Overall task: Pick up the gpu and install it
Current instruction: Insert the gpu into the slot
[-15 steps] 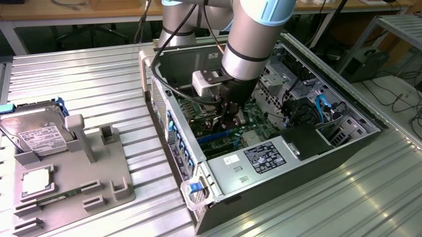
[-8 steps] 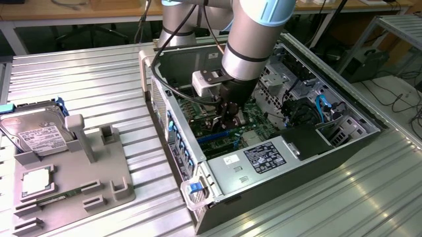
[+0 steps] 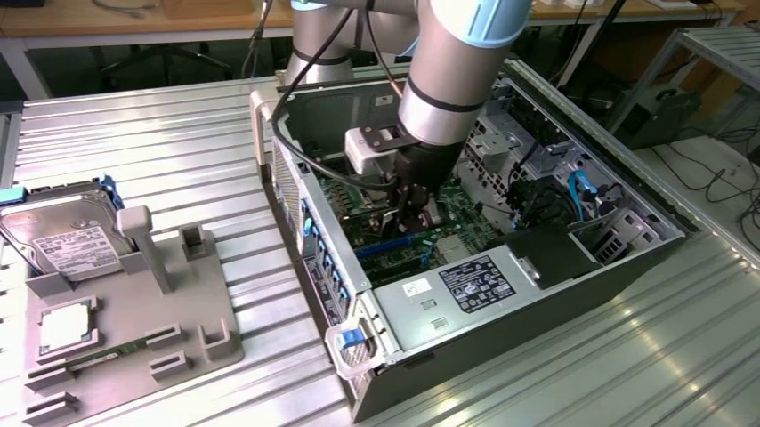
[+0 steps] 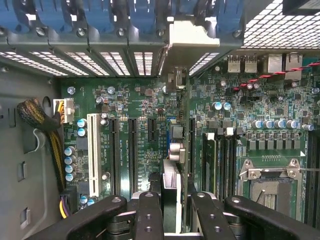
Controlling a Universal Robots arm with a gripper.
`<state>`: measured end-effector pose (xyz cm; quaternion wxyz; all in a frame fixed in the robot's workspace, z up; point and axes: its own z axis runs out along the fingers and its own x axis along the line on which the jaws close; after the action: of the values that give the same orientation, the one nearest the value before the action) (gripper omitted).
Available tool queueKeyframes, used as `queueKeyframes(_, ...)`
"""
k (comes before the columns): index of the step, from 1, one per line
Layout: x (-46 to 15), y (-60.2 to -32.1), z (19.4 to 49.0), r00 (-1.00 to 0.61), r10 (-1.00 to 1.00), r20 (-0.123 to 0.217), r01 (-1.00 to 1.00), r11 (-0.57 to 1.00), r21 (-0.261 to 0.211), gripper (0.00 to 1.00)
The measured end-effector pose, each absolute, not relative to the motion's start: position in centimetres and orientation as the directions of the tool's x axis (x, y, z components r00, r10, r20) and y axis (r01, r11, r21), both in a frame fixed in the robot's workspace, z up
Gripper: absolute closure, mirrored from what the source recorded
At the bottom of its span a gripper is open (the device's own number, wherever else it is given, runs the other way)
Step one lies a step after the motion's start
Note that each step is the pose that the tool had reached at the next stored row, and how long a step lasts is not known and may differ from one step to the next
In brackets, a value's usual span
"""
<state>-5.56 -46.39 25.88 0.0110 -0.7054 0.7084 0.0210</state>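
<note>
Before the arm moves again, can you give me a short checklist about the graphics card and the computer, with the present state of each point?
1. The graphics card is held between the gripper fingers: ok.
2. It is inside the computer case, over the motherboard: ok.
3. Its lower edge is pushed fully into a slot: cannot tell.
4. Its metal bracket is at the rear end of the case: ok.
5. The cable bundle lies apart from it: ok.
</note>
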Motion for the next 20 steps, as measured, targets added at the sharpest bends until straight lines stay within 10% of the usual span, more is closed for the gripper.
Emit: queueKeyframes(20, -6.1, -46.4, 24.5, -0.004, -0.999, -0.045, -1.000, 0.004, 0.014, 0.73)
